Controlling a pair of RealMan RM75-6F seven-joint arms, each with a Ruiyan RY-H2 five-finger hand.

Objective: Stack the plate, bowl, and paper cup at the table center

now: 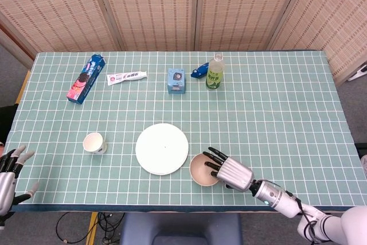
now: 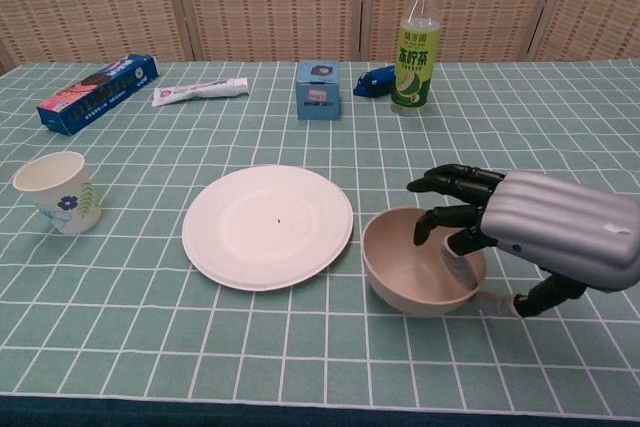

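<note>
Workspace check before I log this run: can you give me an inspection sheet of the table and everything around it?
Surface: table under a green grid cloth, flat.
Job's things: plate near the centre; bowl right of it, tilted; paper cup upright at left. Nothing stacked.
Clutter: snack box, toothpaste tube, small blue box, blue packet and green bottle along the far side.
Hands: right hand grips the bowl's right rim, fingers inside, thumb outside. Left hand over the table's front left corner, fingers apart, holding nothing.
Cables: a black cable on the floor.
Surroundings: woven screens behind.
</note>
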